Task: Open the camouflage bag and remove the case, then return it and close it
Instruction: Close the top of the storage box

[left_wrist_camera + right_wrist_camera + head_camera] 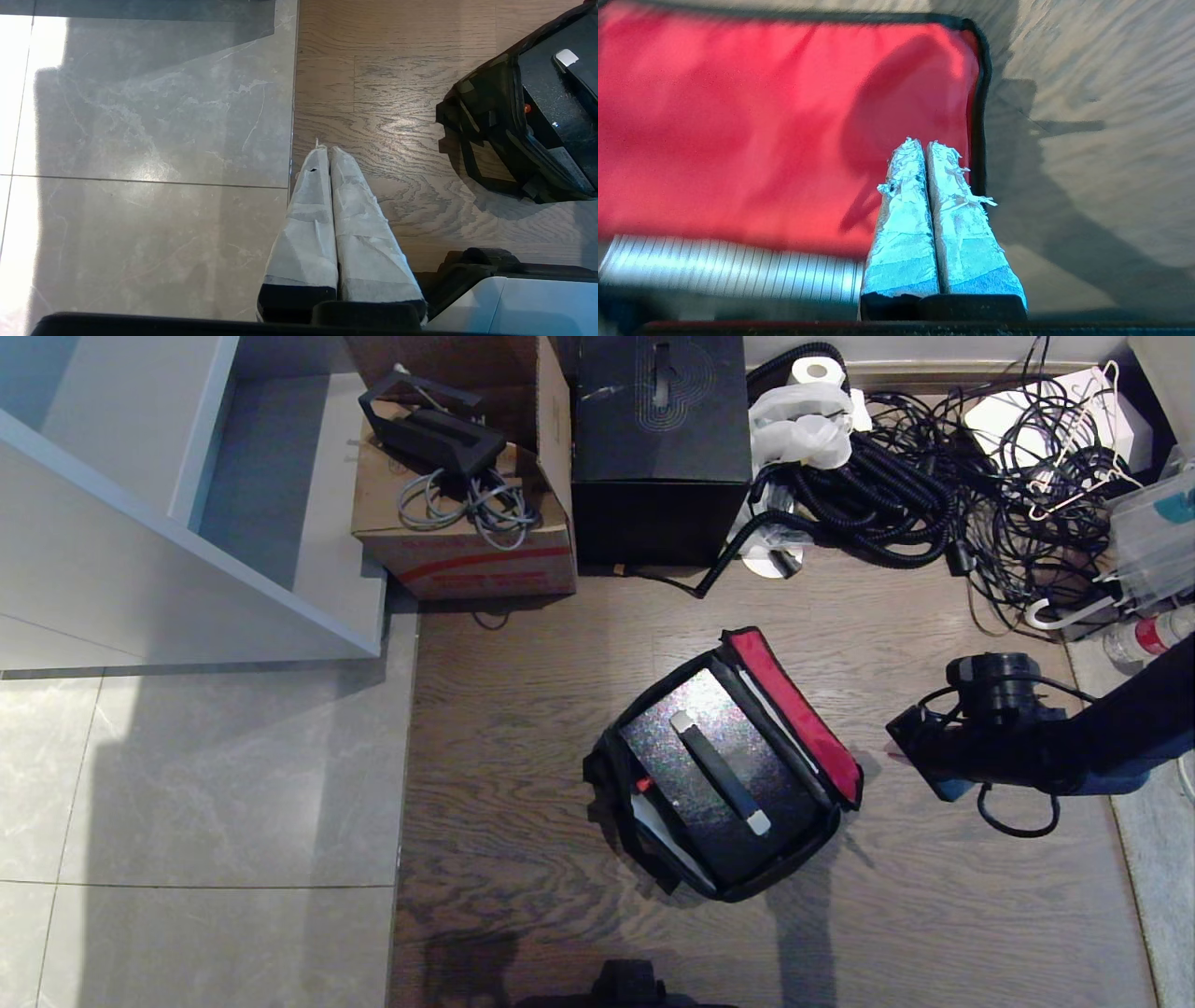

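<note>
Lying open on the wood floor, the camouflage bag [724, 775] holds the case [714, 770], its red lid [784, 126] raised toward the right gripper [924, 144]. That claw hangs beside the lid, fingers pressed together, empty. The left gripper [325, 151], also closed, is parked off the bag's other side.

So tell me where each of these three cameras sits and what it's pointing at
Head: high, looking down at the camouflage bag open on the wood floor; right arm enters at right.
Left wrist: behind the shut left gripper, facing the floor and the bag's corner.
Right wrist: behind the shut right gripper, facing the bag's red lid.
All three show the bag.
</note>
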You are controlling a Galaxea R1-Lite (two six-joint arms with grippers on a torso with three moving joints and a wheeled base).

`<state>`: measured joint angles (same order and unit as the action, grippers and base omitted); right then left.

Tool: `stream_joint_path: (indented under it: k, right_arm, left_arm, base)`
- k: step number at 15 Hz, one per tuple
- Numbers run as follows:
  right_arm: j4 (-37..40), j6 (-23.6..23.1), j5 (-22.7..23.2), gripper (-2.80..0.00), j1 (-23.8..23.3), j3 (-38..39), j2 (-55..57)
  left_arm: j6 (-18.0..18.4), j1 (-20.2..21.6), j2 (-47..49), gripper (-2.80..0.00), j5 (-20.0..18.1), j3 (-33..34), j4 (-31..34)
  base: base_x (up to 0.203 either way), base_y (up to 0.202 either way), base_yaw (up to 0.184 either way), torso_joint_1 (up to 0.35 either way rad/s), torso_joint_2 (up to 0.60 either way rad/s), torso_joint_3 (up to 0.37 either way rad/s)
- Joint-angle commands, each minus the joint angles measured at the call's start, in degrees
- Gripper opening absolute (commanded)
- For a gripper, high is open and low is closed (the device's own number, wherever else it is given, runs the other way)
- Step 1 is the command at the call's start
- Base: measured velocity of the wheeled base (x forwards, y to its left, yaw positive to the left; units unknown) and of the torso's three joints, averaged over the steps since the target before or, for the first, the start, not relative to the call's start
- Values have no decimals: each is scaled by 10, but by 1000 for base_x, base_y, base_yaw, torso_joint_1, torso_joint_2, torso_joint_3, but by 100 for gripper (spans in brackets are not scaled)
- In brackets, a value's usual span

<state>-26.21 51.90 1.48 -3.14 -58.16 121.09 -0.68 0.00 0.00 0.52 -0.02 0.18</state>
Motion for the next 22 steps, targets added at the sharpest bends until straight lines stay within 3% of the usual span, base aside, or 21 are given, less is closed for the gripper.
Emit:
stream_joint_path:
  k: [1, 4, 7, 8, 12, 16, 22]
  right_arm:
    - [-3, -34, 8, -280, 1, 56, -93]
    - [-8, -141, 31, -280, 19, 159, -166]
    - [-28, -160, 23, -280, 21, 166, -140]
    - [-32, -160, 11, 0, 21, 162, -119]
    - [-31, -128, -28, 0, 16, 79, -16]
    - [-25, 8, -30, 0, 9, -18, 88]
    - [-18, 80, -31, 0, 33, -116, 172]
  left_arm:
    - [0, 0, 0, -280, 0, 0, 0]
    - [0, 0, 0, -280, 0, 0, 0]
    - [0, 0, 0, -280, 0, 0, 0]
    - [1, 0, 0, -280, 0, 0, 0]
    - [0, 0, 0, -280, 0, 0, 0]
    - [0, 0, 0, -280, 0, 0, 0]
    - [0, 0, 0, -280, 0, 0, 0]
  base:
    - [0, 0, 0, 0, 0, 0]
    - [0, 0, 0, 0, 0, 0]
    - [0, 0, 0, 0, 0, 0]
    - [0, 0, 0, 0, 0, 0]
    - [0, 0, 0, 0, 0, 0]
    - [0, 0, 0, 0, 0, 0]
    - [0, 0, 0, 0, 0, 0]
